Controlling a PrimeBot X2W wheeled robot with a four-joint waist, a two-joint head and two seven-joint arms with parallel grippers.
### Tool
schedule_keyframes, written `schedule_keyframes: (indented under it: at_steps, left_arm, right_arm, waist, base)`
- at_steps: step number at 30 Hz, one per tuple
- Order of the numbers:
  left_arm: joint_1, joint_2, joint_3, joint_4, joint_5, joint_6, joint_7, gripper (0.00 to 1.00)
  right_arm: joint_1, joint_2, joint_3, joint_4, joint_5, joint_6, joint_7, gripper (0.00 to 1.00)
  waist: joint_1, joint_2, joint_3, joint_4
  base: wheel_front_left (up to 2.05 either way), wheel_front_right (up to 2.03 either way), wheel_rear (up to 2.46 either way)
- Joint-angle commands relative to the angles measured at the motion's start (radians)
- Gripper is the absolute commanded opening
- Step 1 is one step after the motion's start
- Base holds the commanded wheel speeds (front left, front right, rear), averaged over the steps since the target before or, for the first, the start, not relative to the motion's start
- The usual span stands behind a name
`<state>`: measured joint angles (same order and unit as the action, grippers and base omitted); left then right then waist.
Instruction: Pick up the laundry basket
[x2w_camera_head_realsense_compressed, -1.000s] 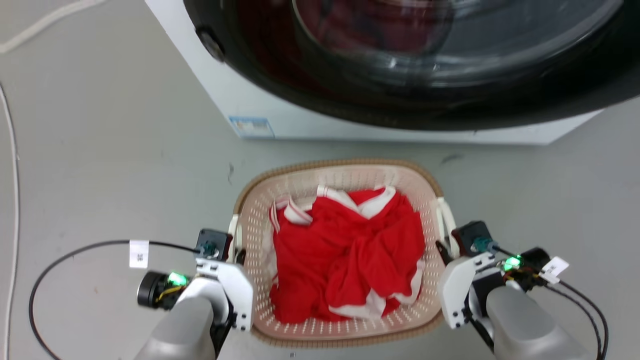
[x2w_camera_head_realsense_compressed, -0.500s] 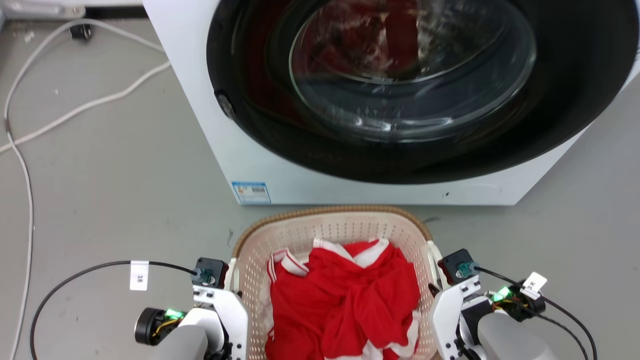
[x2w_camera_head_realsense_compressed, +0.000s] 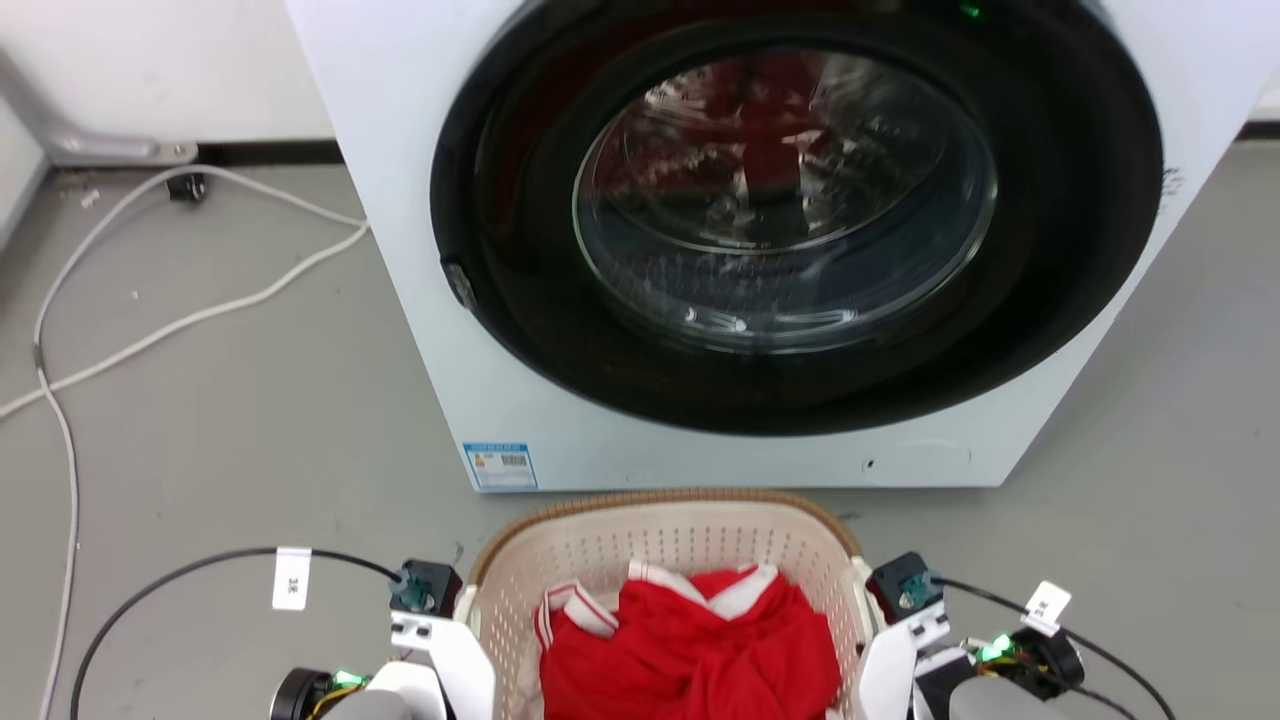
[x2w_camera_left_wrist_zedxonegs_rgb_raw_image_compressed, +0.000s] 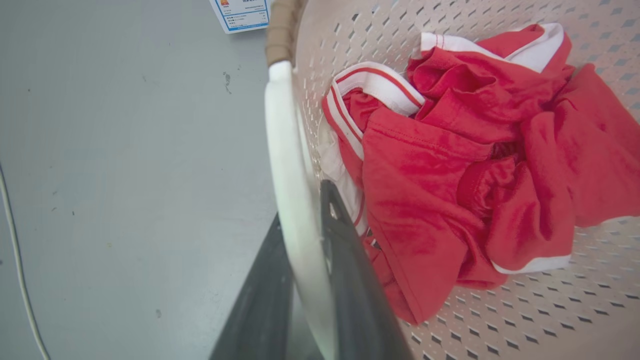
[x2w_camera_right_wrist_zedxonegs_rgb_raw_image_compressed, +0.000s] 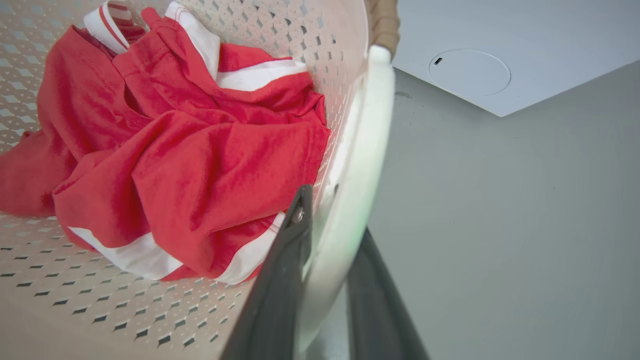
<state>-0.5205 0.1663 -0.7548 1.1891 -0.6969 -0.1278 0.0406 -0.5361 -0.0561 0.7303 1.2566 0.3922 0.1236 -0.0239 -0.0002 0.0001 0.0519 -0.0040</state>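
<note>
The laundry basket (x2w_camera_head_realsense_compressed: 665, 500), cream perforated plastic with a brown woven rim, sits at the bottom centre of the head view, in front of the washing machine. A crumpled red garment with white trim (x2w_camera_head_realsense_compressed: 690, 650) lies inside it. My left gripper (x2w_camera_left_wrist_zedxonegs_rgb_raw_image_compressed: 302, 210) is shut on the basket's white left handle (x2w_camera_left_wrist_zedxonegs_rgb_raw_image_compressed: 287, 145), one dark finger on each side. My right gripper (x2w_camera_right_wrist_zedxonegs_rgb_raw_image_compressed: 332, 215) is shut the same way on the white right handle (x2w_camera_right_wrist_zedxonegs_rgb_raw_image_compressed: 372, 125). In the head view both white wrists flank the basket, and its near half is cut off by the bottom edge.
A white front-loading washing machine (x2w_camera_head_realsense_compressed: 420, 250) with a dark round glass door (x2w_camera_head_realsense_compressed: 780, 200) stands just beyond the basket. White cables (x2w_camera_head_realsense_compressed: 200, 310) trail over the grey floor at the left. A black cable (x2w_camera_head_realsense_compressed: 180, 590) loops from my left wrist.
The head view has swung upward, so the machine door now shows almost whole and the basket sits lower in the picture. Both grippers stay clamped on the handles.
</note>
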Motion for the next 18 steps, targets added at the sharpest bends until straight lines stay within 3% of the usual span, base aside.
schedule_keyframes:
  at_steps: [1,18]
  left_arm:
    - [0.008,-0.001,-0.01,-0.011,-0.005,-0.004,-0.002,0.0]
    - [0.011,0.017,-0.143,-0.012,-0.141,-0.004,0.029,0.0]
  right_arm:
    - [0.017,0.011,0.014,-0.004,0.004,0.013,0.004,0.0]
    - [0.038,0.01,0.107,0.009,0.102,0.013,0.044,0.0]
  waist:
    - [0.0002,-0.0001,-0.019,-0.004]
    - [0.0002,-0.0001,-0.074,-0.012]
  base:
    - [0.0,0.0,0.0]
    - [0.0,0.0,0.0]
